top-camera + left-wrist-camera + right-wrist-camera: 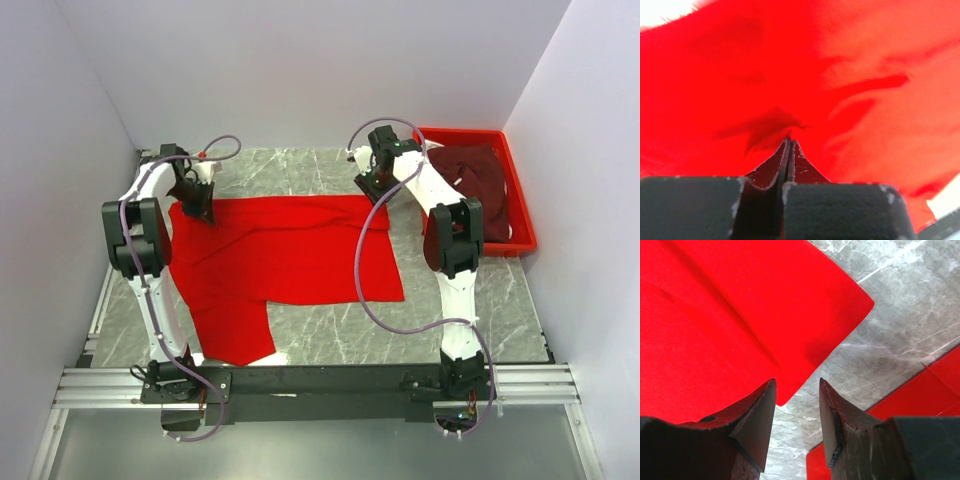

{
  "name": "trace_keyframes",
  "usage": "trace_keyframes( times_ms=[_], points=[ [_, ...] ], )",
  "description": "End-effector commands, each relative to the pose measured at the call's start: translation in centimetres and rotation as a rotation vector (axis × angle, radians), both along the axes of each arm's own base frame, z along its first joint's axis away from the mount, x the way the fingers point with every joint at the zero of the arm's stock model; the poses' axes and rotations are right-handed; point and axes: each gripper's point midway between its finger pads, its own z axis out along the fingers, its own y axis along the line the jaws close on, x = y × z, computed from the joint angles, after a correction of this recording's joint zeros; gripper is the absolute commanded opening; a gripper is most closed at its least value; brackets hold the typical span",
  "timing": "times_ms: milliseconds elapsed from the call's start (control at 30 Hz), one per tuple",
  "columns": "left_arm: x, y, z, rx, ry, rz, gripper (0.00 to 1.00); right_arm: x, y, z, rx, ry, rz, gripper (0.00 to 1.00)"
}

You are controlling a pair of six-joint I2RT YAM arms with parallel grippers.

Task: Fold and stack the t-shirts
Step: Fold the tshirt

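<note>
Cloth lies nearest us: the red shirt (290, 255) is spread flat on the table (470, 300), ready for folding. At its far edge our left gripper (789, 143) is pinched closed on a pucker of it, likely to lift that corner. Our right gripper (797, 382) hangs parted and empty over the other corner. Beyond, the maroon shirt (478, 180) lies crumpled in the tray (520, 238). We count two shirts and one tray.
</note>
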Motion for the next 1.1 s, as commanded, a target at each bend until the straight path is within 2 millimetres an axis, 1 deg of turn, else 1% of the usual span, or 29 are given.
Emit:
trace_keyframes(
  times_ms=[0, 33, 100, 133, 167, 200, 233, 300, 333, 367, 433, 467, 600, 733, 767, 800, 833, 867, 967, 1033, 1067],
  points=[
    [-1.8, -2.1, 4.5, -0.053, -0.062, -0.072, 0.00, 0.1, -0.5, 1.0, -0.003, -0.018, -0.006, 0.47],
    [-2.6, -2.5, 4.2, -0.061, -0.049, -0.090, 0.00, 0.1, -0.4, 0.9, -0.001, -0.018, -0.005, 0.47],
    [-3.6, -3.7, 5.1, -0.089, -0.051, -0.122, 0.00, 0.0, -0.4, 0.8, 0.000, -0.014, -0.006, 0.46],
    [-4.5, -4.1, 4.9, -0.103, -0.037, -0.136, 0.00, -0.1, -0.4, 0.9, 0.000, -0.012, -0.007, 0.46],
    [-4.9, -4.7, 5.5, -0.108, -0.044, -0.148, 0.00, -0.2, -0.5, 0.9, 0.001, -0.012, -0.008, 0.46],
    [-5.4, -5.0, 5.6, -0.119, -0.036, -0.157, 0.00, -0.2, -0.5, 0.9, 0.001, -0.012, -0.008, 0.46],
    [-6.3, -5.4, 5.3, -0.129, -0.016, -0.166, 0.00, -0.3, -0.5, 0.9, 0.001, -0.011, -0.007, 0.46],
    [-7.0, -6.4, 5.6, -0.141, -0.016, -0.184, 0.00, -0.4, -0.5, 0.8, -0.001, -0.010, -0.007, 0.46],
    [-7.9, -6.8, 5.1, -0.146, 0.007, -0.185, 0.00, -0.4, -0.6, 0.9, 0.000, -0.011, -0.010, 0.46],
    [-8.3, -7.3, 5.1, -0.145, 0.010, -0.199, 0.00, -0.4, -0.5, 0.9, -0.001, -0.010, -0.007, 0.45],
    [-9.0, -7.4, 4.4, -0.148, 0.037, -0.187, 0.00, -0.3, -0.6, 0.9, -0.001, -0.009, -0.009, 0.46],
    [-9.4, -8.4, 4.2, -0.155, 0.047, -0.212, 0.01, -0.4, -0.5, 0.8, -0.002, -0.005, -0.007, 0.46],
    [-11.2, -10.3, 3.5, -0.166, 0.095, -0.259, 0.04, -0.4, -0.6, 0.8, -0.006, -0.005, -0.007, 0.45],
    [-12.6, -12.1, 3.6, -0.165, 0.102, -0.318, 0.07, -0.3, -0.6, 0.6, -0.007, 0.000, -0.007, 0.45],
    [-12.7, -12.6, 4.1, -0.180, 0.096, -0.325, 0.09, -0.3, -0.6, 0.5, -0.006, 0.003, -0.009, 0.45],
    [-12.8, -13.2, 4.4, -0.195, 0.091, -0.334, 0.14, -0.2, -0.5, 0.7, -0.003, 0.001, -0.010, 0.45],
    [-12.9, -13.5, 4.8, -0.210, 0.091, -0.334, 0.22, -0.2, -0.4, 0.4, -0.004, 0.006, -0.010, 0.45],
    [-12.9, -13.8, 5.3, -0.227, 0.086, -0.336, 0.34, -0.2, -0.4, 0.4, -0.001, 0.011, -0.010, 0.45],
    [-12.7, -13.2, 6.1, -0.231, 0.067, -0.323, 0.44, -0.3, -0.2, 0.4, 0.004, 0.021, -0.007, 0.45],
    [-11.6, -11.6, 6.7, -0.233, 0.039, -0.272, 0.45, -0.3, -0.1, 0.3, 0.005, 0.024, -0.002, 0.45],
    [-10.5, -9.7, 7.0, -0.234, 0.020, -0.214, 0.44, -0.4, -0.1, 0.3, 0.005, 0.027, 0.002, 0.45]
  ],
)
